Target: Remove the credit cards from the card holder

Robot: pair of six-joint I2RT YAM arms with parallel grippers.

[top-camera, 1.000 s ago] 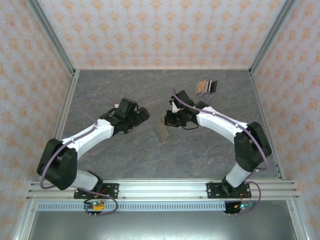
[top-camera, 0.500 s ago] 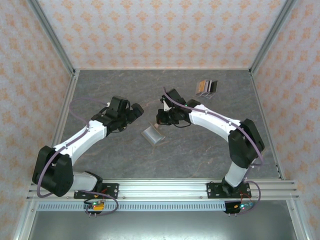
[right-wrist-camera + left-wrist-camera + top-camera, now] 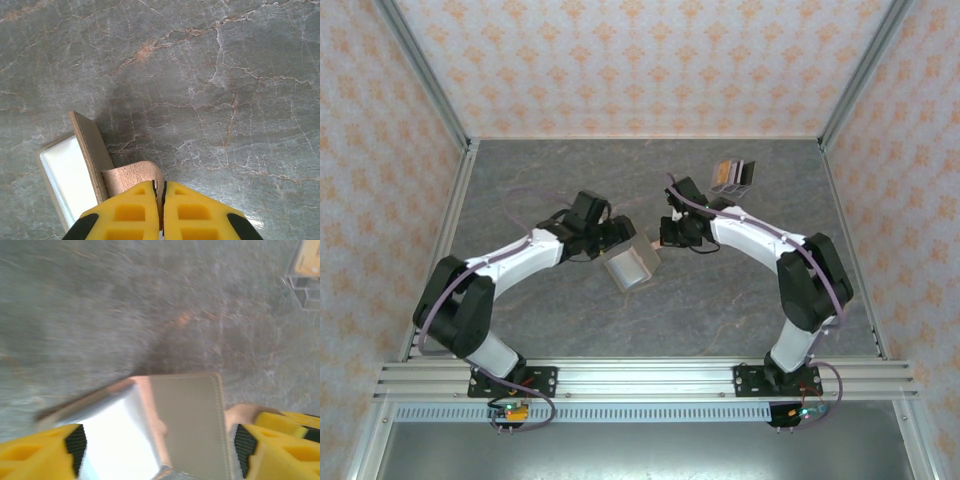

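**One card holder [image 3: 632, 266], cards not yet out**

At the jaws: the right gripper [image 3: 159, 191] is pinched shut on the small tan tab [image 3: 131, 175]. The left gripper [image 3: 160, 450] stands wide astride the opened holder; whether its pads press, I can't tell. The holder hangs over the table [image 3: 225, 75], mid-way between them. Opening step, I'd judge. Next calls for a firm hold, then a card edge pinched.

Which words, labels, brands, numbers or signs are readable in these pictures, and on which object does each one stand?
None can be read.
The card holder shows plain faces, no print seen.
The small stand at the far side of the table holds something orange and dark: too small from above, too blurred in the left wrist view, to tell any text.
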